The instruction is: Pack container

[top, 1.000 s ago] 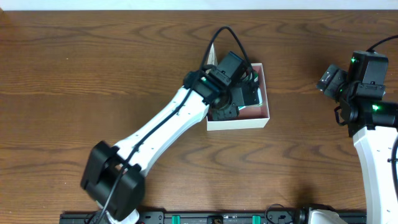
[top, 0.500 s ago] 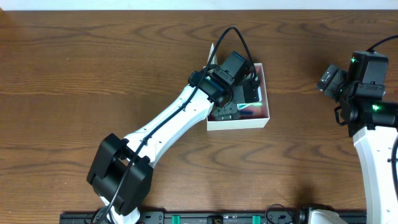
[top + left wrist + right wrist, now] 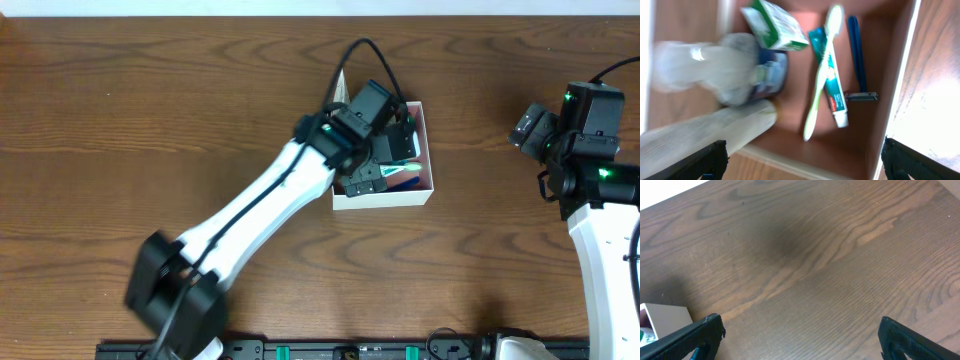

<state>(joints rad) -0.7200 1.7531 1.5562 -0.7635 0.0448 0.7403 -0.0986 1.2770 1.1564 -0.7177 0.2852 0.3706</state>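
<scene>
The container (image 3: 385, 200), a shallow white-walled box with a pink inside (image 3: 875, 45), sits mid-table. My left gripper (image 3: 398, 148) hovers over it, open, with nothing between its fingers (image 3: 710, 160). Inside lie a green toothbrush (image 3: 822, 75) across a toothpaste tube (image 3: 834, 95), a blue razor (image 3: 857, 65), a green-and-white carton (image 3: 775, 25), a blurred clear bottle (image 3: 700, 65) with a dark blue label and a white tube (image 3: 705, 132). My right gripper (image 3: 530, 130) stands open over bare wood at the far right, apart from the box.
A corner of the container (image 3: 667, 315) shows at the lower left of the right wrist view, the rest being brown wooden table (image 3: 815, 255). The left arm (image 3: 270, 215) crosses the table diagonally from the front edge. A black rail (image 3: 330, 350) runs along the front.
My left gripper has gone from shut to wide open above the container, and the toothbrush now lies loose inside. The right arm has not moved.
</scene>
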